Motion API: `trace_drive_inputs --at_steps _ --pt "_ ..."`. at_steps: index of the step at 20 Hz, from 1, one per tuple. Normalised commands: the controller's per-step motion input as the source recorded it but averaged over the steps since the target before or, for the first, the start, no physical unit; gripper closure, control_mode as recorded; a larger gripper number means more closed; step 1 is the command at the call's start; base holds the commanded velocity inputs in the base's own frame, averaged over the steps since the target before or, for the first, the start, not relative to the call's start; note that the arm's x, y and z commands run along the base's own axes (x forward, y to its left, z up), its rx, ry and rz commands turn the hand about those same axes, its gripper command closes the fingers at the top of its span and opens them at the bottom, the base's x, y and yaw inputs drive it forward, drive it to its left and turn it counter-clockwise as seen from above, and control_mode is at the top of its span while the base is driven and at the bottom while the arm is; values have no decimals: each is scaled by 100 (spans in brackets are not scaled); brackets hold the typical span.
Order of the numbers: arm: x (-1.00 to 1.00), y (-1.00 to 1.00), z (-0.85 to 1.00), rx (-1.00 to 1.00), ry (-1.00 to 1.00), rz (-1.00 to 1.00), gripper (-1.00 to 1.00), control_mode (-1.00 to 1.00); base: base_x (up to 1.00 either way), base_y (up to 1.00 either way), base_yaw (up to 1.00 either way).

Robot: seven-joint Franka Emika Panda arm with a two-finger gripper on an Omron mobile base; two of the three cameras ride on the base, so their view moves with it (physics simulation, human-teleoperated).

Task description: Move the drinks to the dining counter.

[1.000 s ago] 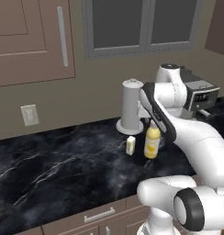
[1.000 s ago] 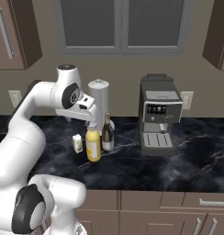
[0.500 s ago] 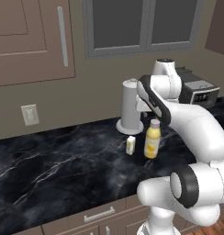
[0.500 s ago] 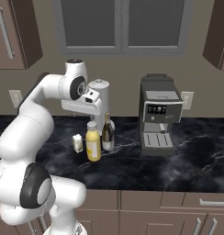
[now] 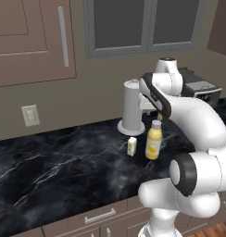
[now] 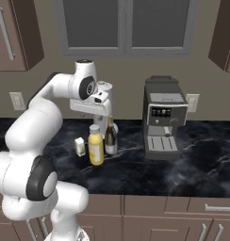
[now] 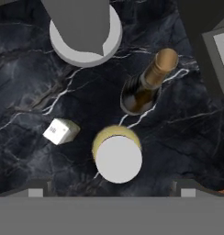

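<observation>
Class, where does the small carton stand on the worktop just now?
In the right base view the small carton stands on the black marble worktop, just left of the yellow juice bottle, with the wine bottle beyond.

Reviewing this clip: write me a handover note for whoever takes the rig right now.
Gripper: open, empty, hovering above the yellow juice bottle.
Drinks: juice bottle, wine bottle and small carton stand grouped on the black marble worktop, in front of the paper-towel cylinder, left of the coffee machine.
Done: nothing moved to the dining counter yet.
Left: grasp the juice bottle, carry it over, then the others.
</observation>
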Motion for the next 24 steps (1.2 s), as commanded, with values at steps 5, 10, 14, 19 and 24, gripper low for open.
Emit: trace_drive_inputs --at_steps 5,10,14,19,24 --pt "15 -3 -12 0 0 0 -100 -100 0 0 0" --pt "-4 0 -1 0 0 0 -100 -100 0 0 0" --pt "-24 0 -1 0 0 0 -100 -100 0 0 0" --pt "-24 0 -2 0 0 0 -100 -100 0 0 0" --pt "-5 0 -3 0 0 0 -100 -100 0 0 0"
